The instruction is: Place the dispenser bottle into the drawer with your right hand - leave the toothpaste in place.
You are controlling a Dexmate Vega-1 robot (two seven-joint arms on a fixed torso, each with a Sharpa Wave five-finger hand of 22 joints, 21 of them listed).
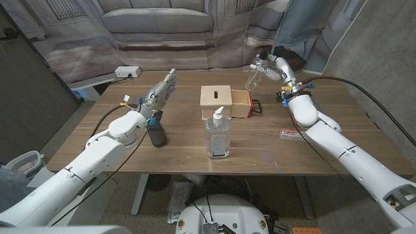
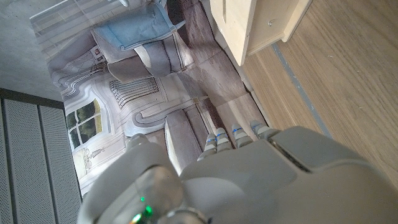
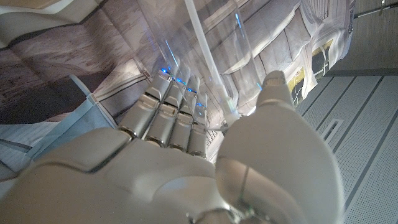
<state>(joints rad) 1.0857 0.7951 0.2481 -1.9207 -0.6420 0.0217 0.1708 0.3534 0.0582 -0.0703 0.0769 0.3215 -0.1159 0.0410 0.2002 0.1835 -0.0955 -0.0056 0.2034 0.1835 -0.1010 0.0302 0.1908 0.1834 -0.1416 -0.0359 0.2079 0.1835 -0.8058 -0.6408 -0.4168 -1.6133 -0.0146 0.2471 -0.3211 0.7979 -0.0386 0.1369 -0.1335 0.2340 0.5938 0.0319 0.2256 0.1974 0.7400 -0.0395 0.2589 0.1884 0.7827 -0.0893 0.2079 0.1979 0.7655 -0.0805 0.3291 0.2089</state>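
A clear dispenser bottle [image 1: 254, 78] hangs tilted above the open wooden drawer [image 1: 239, 104]; toothpaste [image 1: 290, 133] lies flat.

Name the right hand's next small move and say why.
Probably lower the right hand with its clear bottle toward the open drawer: the bottle is gripped, raised off the table beyond the drawer, not yet inside. The toothpaste lies off to the side.

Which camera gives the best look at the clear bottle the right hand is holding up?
The head view: it shows the whole clear plastic dispenser bottle, tilted in the right hand beyond the wooden drawer box. The right wrist view shows just its clear wall and white tube against the fingers. The left wrist view mostly faces the printed backdrop.
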